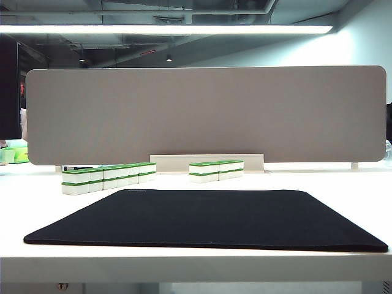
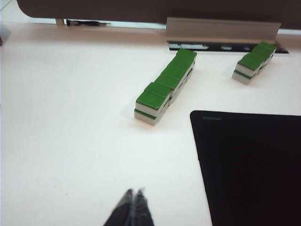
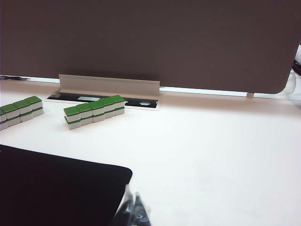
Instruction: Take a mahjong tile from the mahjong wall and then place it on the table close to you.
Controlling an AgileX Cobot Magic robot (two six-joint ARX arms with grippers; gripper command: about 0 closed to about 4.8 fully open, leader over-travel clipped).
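White surface: the table (image 1: 343,184) is a wide white desk, bare around a black fabric mat (image 1: 208,217) that lies flat near the front edge.
Room: a grey divider panel (image 1: 208,113) stands upright behind the table, with a pale cable tray (image 3: 109,84) at its foot – a long ceiling light (image 1: 165,29) glows above.
Writing: small lettering sits at the mat's corner in the left wrist view, too blurred to read.
Mahjong wall: the mahjong wall (image 2: 167,84), two-high with green tops, lies ahead of the left gripper's tips, well apart from them, just beside the mat's edge.
Shorter row: the shorter row (image 3: 94,111) lies ahead of the right gripper, well apart.
Left gripper: the left gripper (image 2: 132,194) hangs over bare table, fingers pressed together – gripping nothing.
Right gripper: the right gripper (image 3: 131,197) hangs by the mat's corner, tips together, empty.
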